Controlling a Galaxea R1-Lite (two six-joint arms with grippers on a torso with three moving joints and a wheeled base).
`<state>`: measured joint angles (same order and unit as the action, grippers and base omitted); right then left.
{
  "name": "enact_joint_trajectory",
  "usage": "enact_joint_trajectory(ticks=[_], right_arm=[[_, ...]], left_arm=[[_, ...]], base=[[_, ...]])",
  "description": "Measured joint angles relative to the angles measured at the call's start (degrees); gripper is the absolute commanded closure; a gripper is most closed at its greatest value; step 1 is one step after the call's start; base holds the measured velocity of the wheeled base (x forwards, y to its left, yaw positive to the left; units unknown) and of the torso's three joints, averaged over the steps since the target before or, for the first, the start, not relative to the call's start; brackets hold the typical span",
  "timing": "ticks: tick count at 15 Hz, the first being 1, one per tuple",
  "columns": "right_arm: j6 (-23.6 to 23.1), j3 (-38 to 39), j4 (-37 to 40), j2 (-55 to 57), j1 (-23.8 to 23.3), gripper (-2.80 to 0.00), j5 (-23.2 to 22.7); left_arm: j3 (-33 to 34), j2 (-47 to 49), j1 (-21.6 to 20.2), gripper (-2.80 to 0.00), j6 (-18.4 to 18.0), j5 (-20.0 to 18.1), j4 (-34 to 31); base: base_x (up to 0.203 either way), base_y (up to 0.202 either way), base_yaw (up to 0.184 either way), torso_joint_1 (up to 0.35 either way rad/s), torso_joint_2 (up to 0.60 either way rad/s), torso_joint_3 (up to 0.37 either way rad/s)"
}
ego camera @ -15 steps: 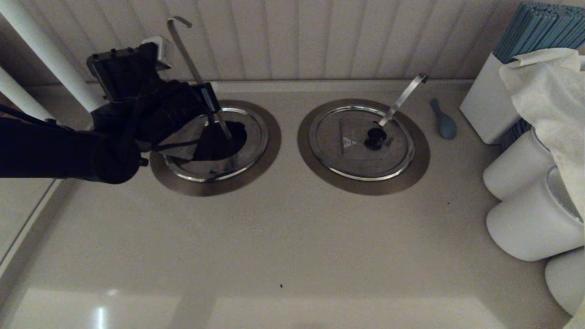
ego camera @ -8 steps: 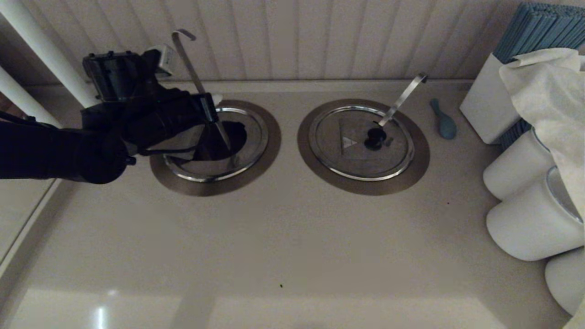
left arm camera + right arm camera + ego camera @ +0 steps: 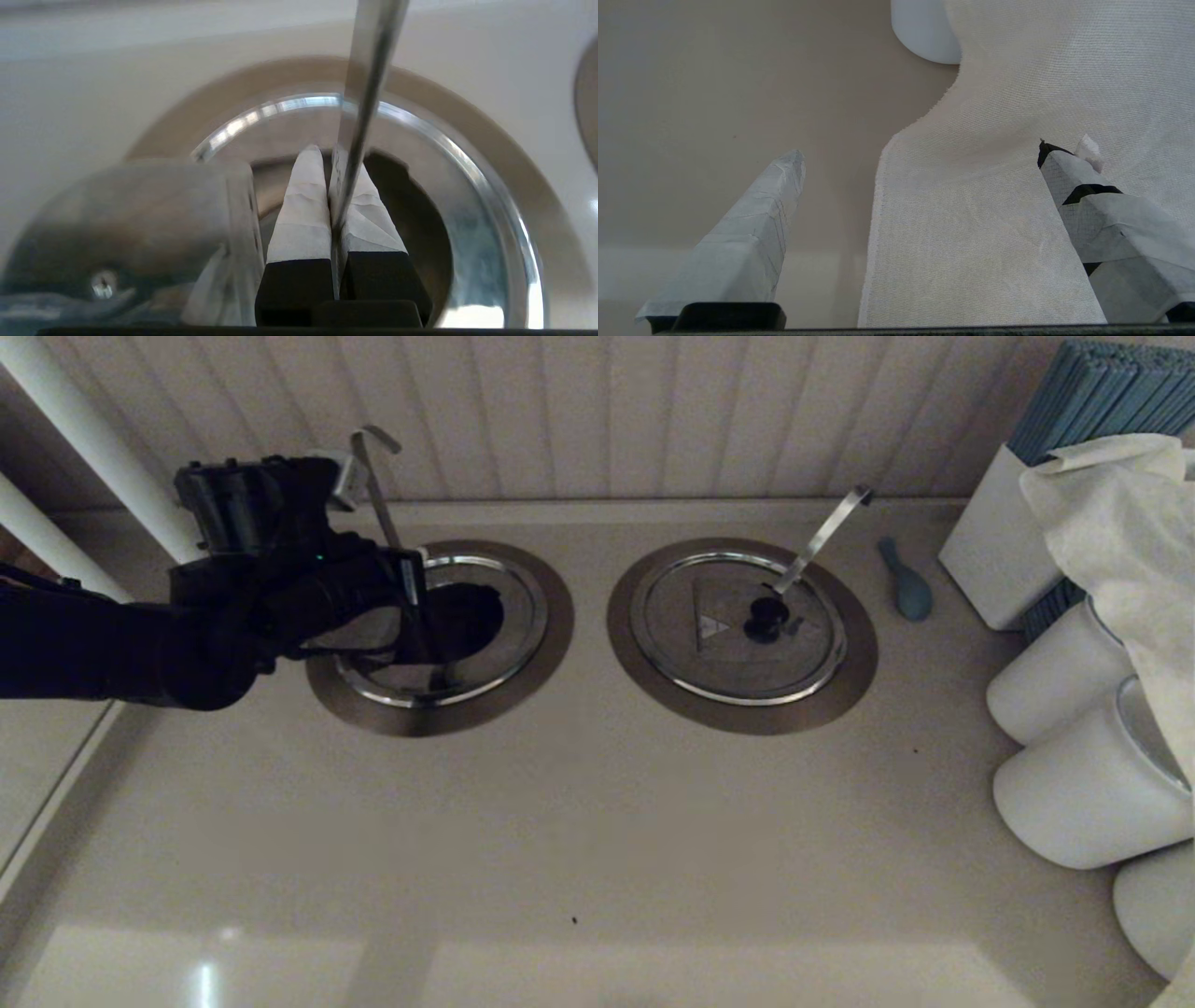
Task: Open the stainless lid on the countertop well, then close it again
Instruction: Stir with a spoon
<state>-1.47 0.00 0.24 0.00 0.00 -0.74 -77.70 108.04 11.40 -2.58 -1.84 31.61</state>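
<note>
The countertop well (image 3: 526, 637) at the left stands partly uncovered, its dark hole showing inside the chrome rim (image 3: 468, 161). The stainless lid (image 3: 369, 633) is tipped up at the well's left side. Its grey underside with a small screw (image 3: 140, 219) faces the left wrist view. My left gripper (image 3: 412, 594) hangs over the well, shut (image 3: 327, 156) on the thin hook-tipped ladle handle (image 3: 378, 495), which runs nearly upright between the fingers (image 3: 299, 210). The lid's knob is hidden. My right gripper (image 3: 922, 154) is open over a white cloth, out of the head view.
To the right sits the twin well with its lid (image 3: 719, 644) shut and a strap handle (image 3: 823, 536). A blue spoon (image 3: 906, 584), a white box (image 3: 985, 555), white canisters (image 3: 1074, 793) and a draped cloth (image 3: 1120, 513) crowd the right side.
My left gripper has moved down with the ladle handle, which went from leaning left to nearly upright. The lid stays tipped up in the well.
</note>
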Motion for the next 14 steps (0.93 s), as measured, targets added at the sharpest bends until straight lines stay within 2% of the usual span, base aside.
enact_joint_trajectory(ticks=[2,4,5,8,10,12,14], right_arm=[[0.01,0.0,0.0,0.0,0.0,-2.8,-0.02],[0.01,0.0,0.02,0.0,0.0,-2.8,-0.01],[-0.01,0.0,0.02,0.0,0.0,-2.8,-0.03],[-0.02,0.0,0.01,0.0,0.0,-2.8,-0.03],[0.01,0.0,0.02,0.0,0.0,-2.8,-0.03],[0.0,0.0,0.02,0.0,0.0,-2.8,-0.03],[-0.01,0.0,0.02,0.0,0.0,-2.8,-0.03]], left_arm=[[-0.85,1.31,0.06,0.0,2.27,0.06,5.84],[-1.21,2.43,0.73,0.0,6.33,0.06,11.88],[-1.24,2.78,1.14,0.0,7.15,0.06,12.62],[-1.23,3.01,2.49,0.0,10.52,-0.33,12.51],[-0.89,2.71,2.68,0.0,10.58,-0.54,10.71],[-0.64,1.53,2.66,0.0,10.72,-2.13,6.12],[0.04,0.71,2.52,0.0,9.31,-3.35,4.02]], base=[[0.0,0.0,0.0,0.0,0.0,0.0],[0.0,0.0,0.0,0.0,0.0,0.0],[0.0,0.0,0.0,0.0,0.0,0.0],[0.0,0.0,0.0,0.0,0.0,0.0],[0.0,0.0,0.0,0.0,0.0,0.0],[0.0,0.0,0.0,0.0,0.0,0.0],[0.0,0.0,0.0,0.0,0.0,0.0]])
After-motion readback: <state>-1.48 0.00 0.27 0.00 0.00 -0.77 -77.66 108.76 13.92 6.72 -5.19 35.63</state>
